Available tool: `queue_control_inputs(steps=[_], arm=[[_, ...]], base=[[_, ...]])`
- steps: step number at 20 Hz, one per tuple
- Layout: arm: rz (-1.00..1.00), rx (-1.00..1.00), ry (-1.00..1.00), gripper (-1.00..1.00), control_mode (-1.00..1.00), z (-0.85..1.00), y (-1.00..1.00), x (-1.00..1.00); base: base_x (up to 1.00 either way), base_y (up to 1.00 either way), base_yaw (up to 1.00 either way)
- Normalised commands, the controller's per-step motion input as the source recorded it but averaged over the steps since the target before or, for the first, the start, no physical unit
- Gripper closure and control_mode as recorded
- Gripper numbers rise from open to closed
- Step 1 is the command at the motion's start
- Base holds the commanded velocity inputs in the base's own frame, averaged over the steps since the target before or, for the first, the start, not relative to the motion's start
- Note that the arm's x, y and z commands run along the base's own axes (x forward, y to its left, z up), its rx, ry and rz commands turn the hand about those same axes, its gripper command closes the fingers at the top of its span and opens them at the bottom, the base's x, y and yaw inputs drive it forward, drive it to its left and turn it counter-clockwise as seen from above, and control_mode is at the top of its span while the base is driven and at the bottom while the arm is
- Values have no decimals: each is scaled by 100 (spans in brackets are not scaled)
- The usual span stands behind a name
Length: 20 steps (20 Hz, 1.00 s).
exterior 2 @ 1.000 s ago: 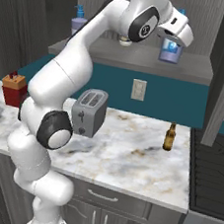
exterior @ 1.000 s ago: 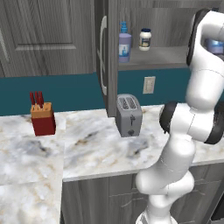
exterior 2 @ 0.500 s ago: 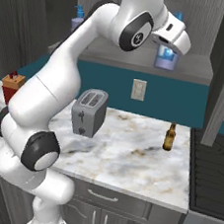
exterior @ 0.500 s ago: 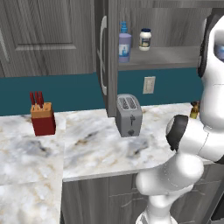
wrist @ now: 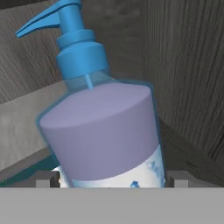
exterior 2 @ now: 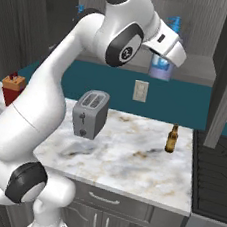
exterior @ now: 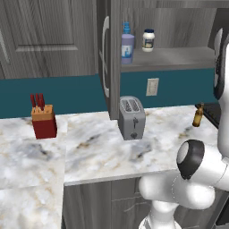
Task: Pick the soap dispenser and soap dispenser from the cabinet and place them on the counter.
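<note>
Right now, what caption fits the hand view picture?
Open jaws either side of a purple soap bottle on the cabinet shelf.

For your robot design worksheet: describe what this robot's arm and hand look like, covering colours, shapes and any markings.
The arm is built of glossy white, rounded tubular segments joined by dark grey to black joint caps. One round dark cap near the top bears a small pale logo. The hand is a boxy white block with a small dark mark on its side; its finger tips look grey and square.
</note>
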Motion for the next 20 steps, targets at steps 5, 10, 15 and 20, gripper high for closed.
queue_control_inputs(steps=[5, 10, 15, 20], arm=[[-2, -5, -8, 100, -100, -44, 20, -49], [-2, -3, -14, 100, -100, -53, 20, -45], [-4, 0, -17, 100, -100, -46, 17, -46], [-5, 1, -17, 100, -100, -37, 15, -44]], base=[[0, 0, 0], [0, 0, 0], [0, 0, 0], [0, 0, 0]])
